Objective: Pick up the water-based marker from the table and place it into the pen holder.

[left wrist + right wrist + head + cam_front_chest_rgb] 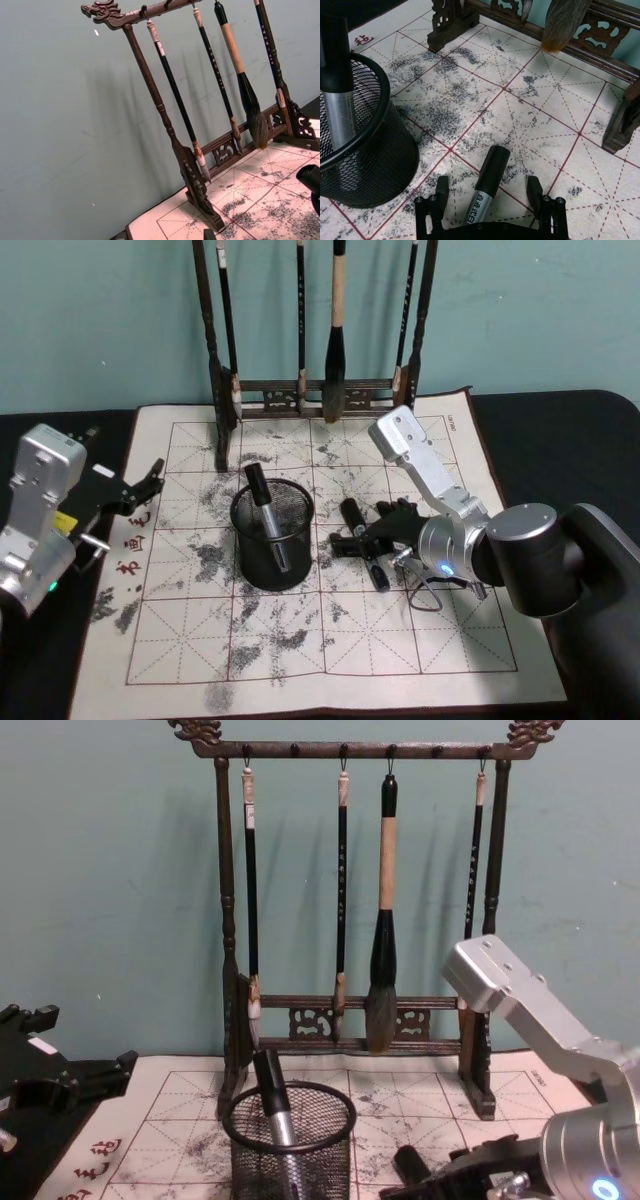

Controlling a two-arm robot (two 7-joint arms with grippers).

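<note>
Wearing black cap, silver-barrelled marker [486, 187]

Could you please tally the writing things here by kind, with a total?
Markers: 2 (one in the pen holder, one on the cloth between the right gripper's open fingers)
Hanging brushes: 4
Pen holder: 1
Brush rack: 1
Total: 8

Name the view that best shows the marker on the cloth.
Right wrist view: the marker lies close up between the right gripper's open fingers. Head view shows it partly under that gripper; chest view, just its cap.
</note>
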